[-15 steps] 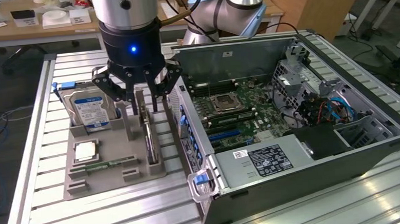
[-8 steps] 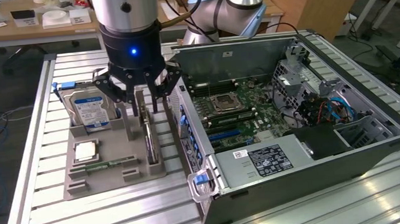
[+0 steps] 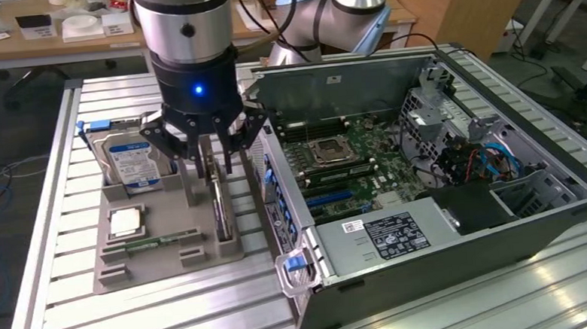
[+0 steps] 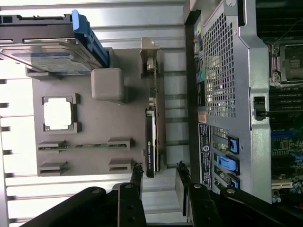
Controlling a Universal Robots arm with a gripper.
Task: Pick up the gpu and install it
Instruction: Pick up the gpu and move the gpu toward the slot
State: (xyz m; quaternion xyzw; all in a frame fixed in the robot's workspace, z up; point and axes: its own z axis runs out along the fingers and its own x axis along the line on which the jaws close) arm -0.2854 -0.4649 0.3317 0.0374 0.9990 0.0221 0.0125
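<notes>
The gpu (image 3: pixel 221 210) is a thin dark card standing on its edge in a slot of the grey holder (image 3: pixel 148 266), close to the open computer case (image 3: pixel 538 231). My gripper (image 3: pixel 217 162) hangs straight above the card's far end, fingers pointing down on either side of it. In the wrist view the gpu (image 4: pixel 152 137) runs lengthwise away from the gripper (image 4: pixel 159 172), and the two black fingertips (image 4: pixel 137 171) stand apart with a gap to the card on each side. The gripper is open and holds nothing.
A hard drive with a blue label (image 3: pixel 133 164) stands at the holder's far end, a square processor (image 3: pixel 125 218) and a narrow RAM stick (image 3: pixel 162 239) lie beside the card. The case's motherboard (image 3: pixel 349 161) lies exposed, its blue slots (image 3: pixel 331 199) near the rear wall.
</notes>
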